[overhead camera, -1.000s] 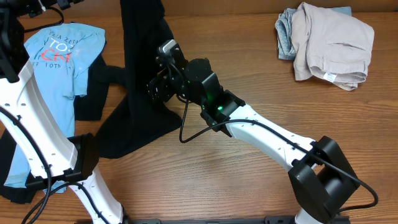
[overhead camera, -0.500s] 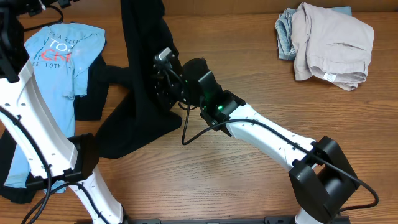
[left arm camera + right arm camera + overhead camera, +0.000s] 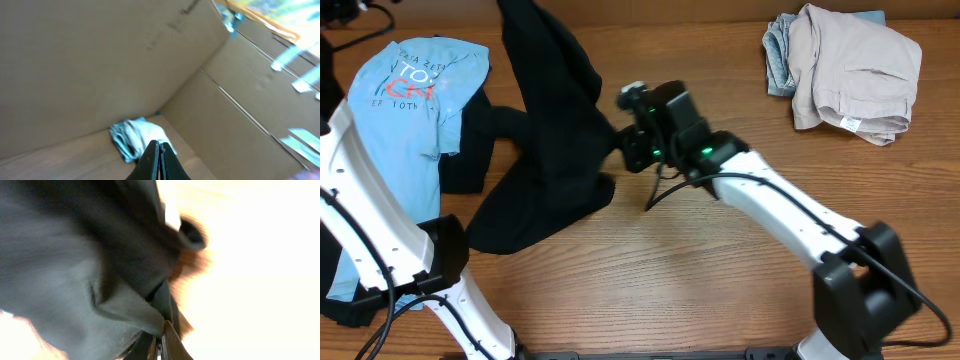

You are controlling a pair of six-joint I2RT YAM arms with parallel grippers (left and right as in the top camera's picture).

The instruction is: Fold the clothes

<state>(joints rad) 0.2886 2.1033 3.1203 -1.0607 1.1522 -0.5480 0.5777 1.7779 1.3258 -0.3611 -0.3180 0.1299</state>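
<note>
The black T-shirt occupies the left-centre of the table. Its upper part is drawn up toward the table's far edge and out of the overhead view, while its lower part lies spread on the surface. The right gripper sits at the shirt's right edge; in the right wrist view its fingertips are pressed together on a bunched fold of the dark fabric. The left gripper has its jaws fully closed; whether they hold anything cannot be told. The light blue lettered T-shirt lies flat at the table's far-left corner, over dark fabric. A folded beige garment rests on a pale blue garment at the table's far-right corner. Cardboard panels stand beyond the table's edge.
</note>
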